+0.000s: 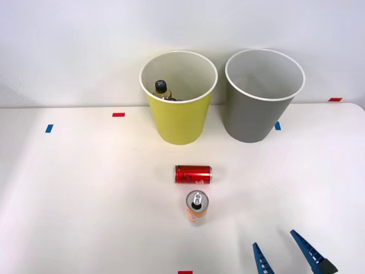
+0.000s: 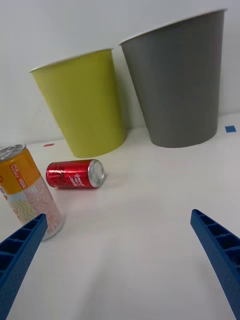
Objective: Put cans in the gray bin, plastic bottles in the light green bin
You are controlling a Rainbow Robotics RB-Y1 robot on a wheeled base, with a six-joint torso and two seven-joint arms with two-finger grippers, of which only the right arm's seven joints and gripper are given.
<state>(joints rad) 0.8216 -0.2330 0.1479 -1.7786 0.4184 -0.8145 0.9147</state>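
Currently the right tool hovers low over the near right part of the white counter, its two blue ribbed fingers spread wide apart with nothing between them.

Red can: lying on its side near the counter's middle, just in front of the light green bin but apart from it. Silver top faces the robot's right. White lettering on its side.

Orange and white can: standing upright, silver top and pull tab facing up, just nearer the robot than the red can. The two sit close together; the front view shows a small gap between them.

Light green bin: upright at the far side of the counter, white rim and white inside. A plastic bottle with a black cap rests inside it, leaning toward the left wall.

Gray bin: upright just to the right of the green one, rims close but not touching. No can visible in the part of its white inside that shows.

Small blue and red tape marks dot the counter.

In the wrist view the orange and white can stands just beside one finger, with the red can beyond it and both bins behind.
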